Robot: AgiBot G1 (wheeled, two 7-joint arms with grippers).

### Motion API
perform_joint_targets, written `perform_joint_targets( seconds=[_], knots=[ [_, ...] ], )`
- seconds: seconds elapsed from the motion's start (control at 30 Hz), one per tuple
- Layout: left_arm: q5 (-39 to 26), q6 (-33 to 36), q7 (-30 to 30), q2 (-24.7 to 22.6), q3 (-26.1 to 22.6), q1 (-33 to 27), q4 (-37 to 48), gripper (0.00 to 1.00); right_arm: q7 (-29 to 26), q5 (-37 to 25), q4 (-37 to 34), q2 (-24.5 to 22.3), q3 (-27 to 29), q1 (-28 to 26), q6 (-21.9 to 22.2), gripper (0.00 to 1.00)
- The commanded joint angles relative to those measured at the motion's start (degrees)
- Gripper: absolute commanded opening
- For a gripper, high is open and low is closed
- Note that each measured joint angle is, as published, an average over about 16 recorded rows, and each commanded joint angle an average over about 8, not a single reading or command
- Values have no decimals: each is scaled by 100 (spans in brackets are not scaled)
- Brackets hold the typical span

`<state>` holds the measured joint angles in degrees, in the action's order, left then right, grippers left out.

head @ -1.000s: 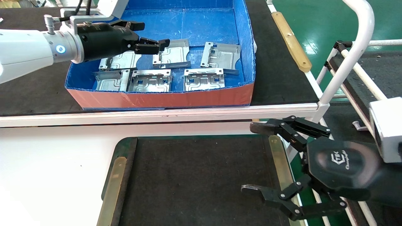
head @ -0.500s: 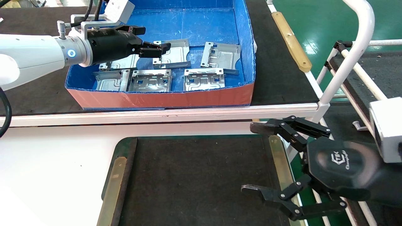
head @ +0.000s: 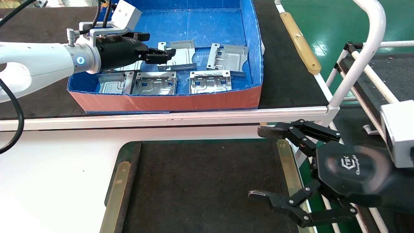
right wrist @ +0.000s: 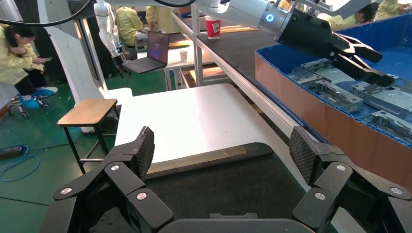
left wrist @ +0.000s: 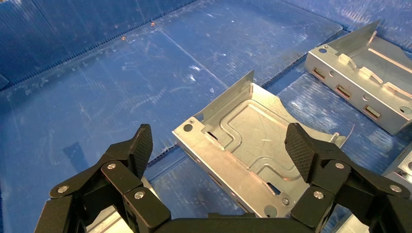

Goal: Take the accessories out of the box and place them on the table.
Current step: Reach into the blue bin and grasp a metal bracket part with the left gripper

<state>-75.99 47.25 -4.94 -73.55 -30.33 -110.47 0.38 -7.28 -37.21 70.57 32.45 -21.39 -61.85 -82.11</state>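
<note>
The box (head: 161, 102) stands on the bench, blue inside with an orange-red front wall. Several silver accessories lie in it. My left gripper (head: 157, 43) is open and empty, low inside the box, its jaws on either side of the back-middle accessory (head: 181, 51) without touching it. In the left wrist view that accessory (left wrist: 248, 131) lies between the open fingers of my left gripper (left wrist: 219, 145). Other accessories lie at the back right (head: 228, 56) and along the front (head: 210, 82) (head: 155, 83) (head: 113, 82). My right gripper (head: 258, 162) is open and empty at the right edge of the table (head: 200, 184).
The dark mat-covered bench (head: 284, 64) with a white front edge carries the box. Brass strips (head: 116, 191) edge the table. A white tube frame (head: 365, 48) rises at the right. A white surface (head: 58, 168) lies left of the table.
My left gripper has moved lower into the box, its open jaws on either side of the back-middle accessory. The right arm has not moved.
</note>
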Motion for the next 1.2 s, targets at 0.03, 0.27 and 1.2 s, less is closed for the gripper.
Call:
perform_joint_targets(
  seconds=[0.03,0.27,1.2],
  knots=[
    [-3,-34,11,-24,-2,14,7,100,0,0,0,0,0,0,0,100],
    [-26,-100,56,-83,-19,61,12,100,0,0,0,0,0,0,0,100],
    [-36,-461,42,-163,-24,239,-6,0,0,1,-2,-1,1,2,1,0]
  ],
)
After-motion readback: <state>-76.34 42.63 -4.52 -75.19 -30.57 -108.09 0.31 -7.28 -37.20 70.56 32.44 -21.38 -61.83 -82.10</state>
